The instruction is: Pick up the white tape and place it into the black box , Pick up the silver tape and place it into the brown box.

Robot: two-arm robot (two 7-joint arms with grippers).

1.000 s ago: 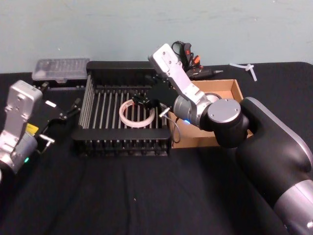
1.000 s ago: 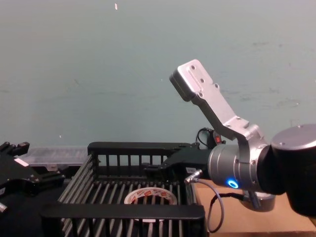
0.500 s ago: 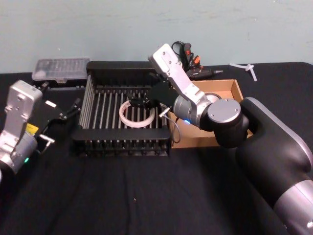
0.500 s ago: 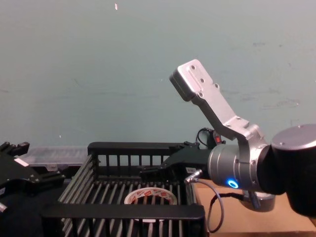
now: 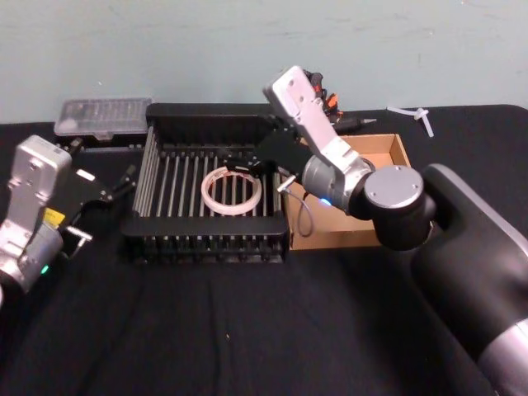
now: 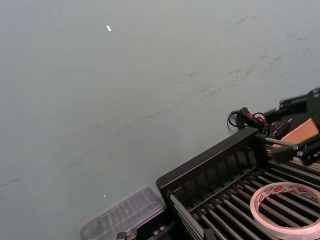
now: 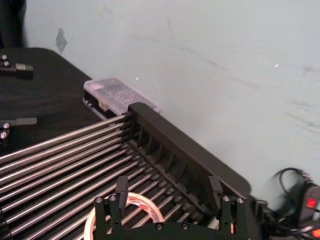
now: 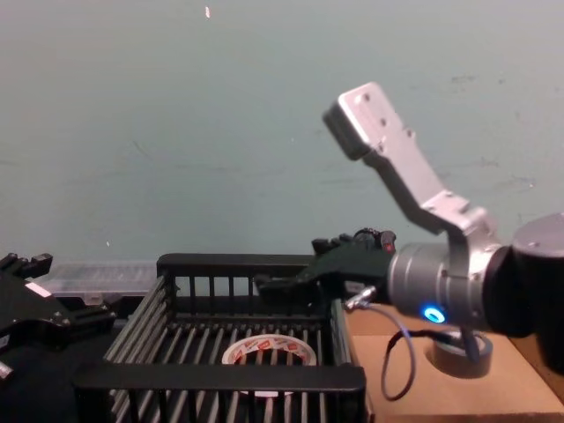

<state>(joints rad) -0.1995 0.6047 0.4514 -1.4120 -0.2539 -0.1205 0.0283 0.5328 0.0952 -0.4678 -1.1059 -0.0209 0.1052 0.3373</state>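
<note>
The white tape (image 5: 216,204) lies flat on the barred floor of the black box (image 5: 206,224), at mid-table. My right gripper (image 5: 239,165) hovers open just above the ring's far edge, inside the crate's right side, holding nothing. In the right wrist view its fingers (image 7: 121,187) stand wide apart above the white tape (image 7: 135,205). The brown box (image 5: 388,148) sits right of the crate, partly behind my right arm. In the chest view the silver tape (image 8: 463,357) rests inside the brown box (image 8: 458,397). My left gripper (image 5: 115,188) is parked left of the crate.
A clear plastic case (image 5: 103,118) lies behind the crate's left corner. Tools with cables (image 5: 330,107) and a white piece (image 5: 417,115) sit along the far edge by the wall. Black cloth covers the table in front.
My right gripper has opened wider and risen a little. The tape stays in the black box. The left arm has not moved.
</note>
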